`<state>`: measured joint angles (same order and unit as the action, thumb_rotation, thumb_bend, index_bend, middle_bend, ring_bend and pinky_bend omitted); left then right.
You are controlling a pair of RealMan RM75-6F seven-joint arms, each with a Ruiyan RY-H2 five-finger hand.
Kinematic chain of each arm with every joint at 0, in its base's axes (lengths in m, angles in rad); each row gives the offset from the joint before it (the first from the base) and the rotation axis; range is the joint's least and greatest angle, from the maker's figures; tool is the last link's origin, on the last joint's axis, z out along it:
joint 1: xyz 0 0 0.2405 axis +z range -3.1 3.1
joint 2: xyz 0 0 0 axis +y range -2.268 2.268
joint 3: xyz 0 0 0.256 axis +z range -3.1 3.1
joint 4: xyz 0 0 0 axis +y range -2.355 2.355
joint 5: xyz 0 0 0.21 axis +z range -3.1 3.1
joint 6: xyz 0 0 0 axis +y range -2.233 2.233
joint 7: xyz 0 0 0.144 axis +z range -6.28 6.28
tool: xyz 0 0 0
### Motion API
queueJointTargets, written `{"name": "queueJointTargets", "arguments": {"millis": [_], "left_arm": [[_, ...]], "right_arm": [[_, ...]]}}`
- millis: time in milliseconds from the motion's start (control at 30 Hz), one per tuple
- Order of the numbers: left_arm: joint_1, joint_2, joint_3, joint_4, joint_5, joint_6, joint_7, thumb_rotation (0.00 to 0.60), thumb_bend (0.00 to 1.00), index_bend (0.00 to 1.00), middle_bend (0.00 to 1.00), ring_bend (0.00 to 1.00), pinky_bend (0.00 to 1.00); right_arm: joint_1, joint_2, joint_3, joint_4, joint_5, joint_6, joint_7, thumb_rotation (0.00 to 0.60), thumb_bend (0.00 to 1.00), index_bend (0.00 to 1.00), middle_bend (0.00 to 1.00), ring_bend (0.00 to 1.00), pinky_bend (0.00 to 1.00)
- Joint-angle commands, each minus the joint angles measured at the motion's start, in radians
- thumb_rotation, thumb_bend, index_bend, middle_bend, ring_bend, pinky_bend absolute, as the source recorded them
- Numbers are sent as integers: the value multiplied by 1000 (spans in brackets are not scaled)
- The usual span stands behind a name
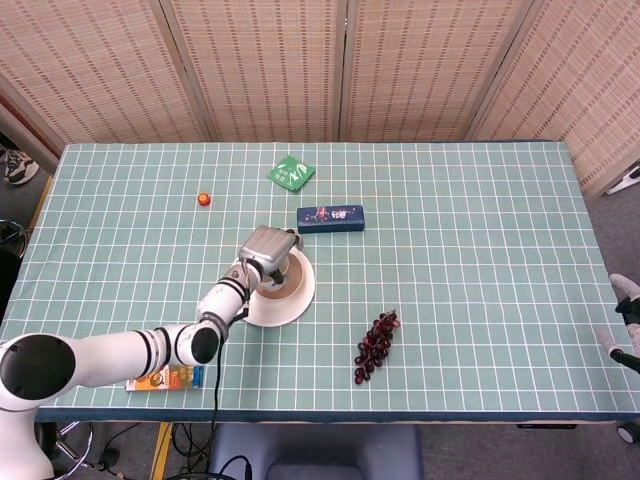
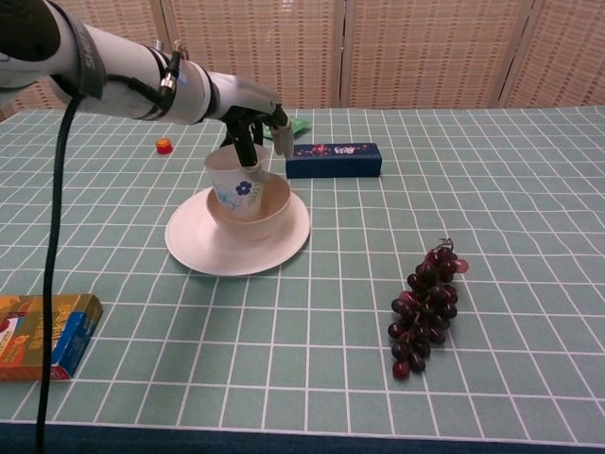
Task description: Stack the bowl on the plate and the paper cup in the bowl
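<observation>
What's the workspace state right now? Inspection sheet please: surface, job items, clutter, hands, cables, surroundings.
Surface: table with green gridded cloth, flat.
Job's things: bowl sits on the plate; paper cup is down inside the bowl, tilted.
Clutter: grapes, blue box, green packet, small orange cap, snack box at the near left edge.
Hands: left hand holds the paper cup at its rim; right hand at the table's far right edge, only partly in view, holding nothing visible.
Cables: black cable hangs from the left arm.
Surroundings: woven screens behind the table.
</observation>
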<state>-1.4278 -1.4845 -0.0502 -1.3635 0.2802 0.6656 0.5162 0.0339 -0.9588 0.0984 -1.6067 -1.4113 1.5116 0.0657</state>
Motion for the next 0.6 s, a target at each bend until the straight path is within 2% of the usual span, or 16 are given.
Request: {"name": "queueJointTargets", "arguments": {"millis": [33,133,267,367,600], "left_arm": [[-7,-5,7,-1,-26,-1,10,600,272,204,201,165,503],[-8,9,9,-17,-48,-8,8,600,272,127,112,57,326],[11,29,-3,-45,-30,20,-14,600,272,43,29,1,212],[32,58,-11,-79,-8,38,-35,600,272,5,0,0,174],[133,172,-19,-228,104,145,-101,600,272,3,0,0,165]], "right_arm": [[0,-1,1,2,0,-1,1,600,267,187,437,407,670],[0,-2,3,2,-1,-1,2,600,267,187,437,407,670],[-1,-1,6,2,-2,2,3,600,267,187,437,407,670],[-3,-1,7,0,-3,6,4,600,267,187,437,407,670],[-12,3,8,2,-2,15,8,600,267,187,437,407,669]]}}
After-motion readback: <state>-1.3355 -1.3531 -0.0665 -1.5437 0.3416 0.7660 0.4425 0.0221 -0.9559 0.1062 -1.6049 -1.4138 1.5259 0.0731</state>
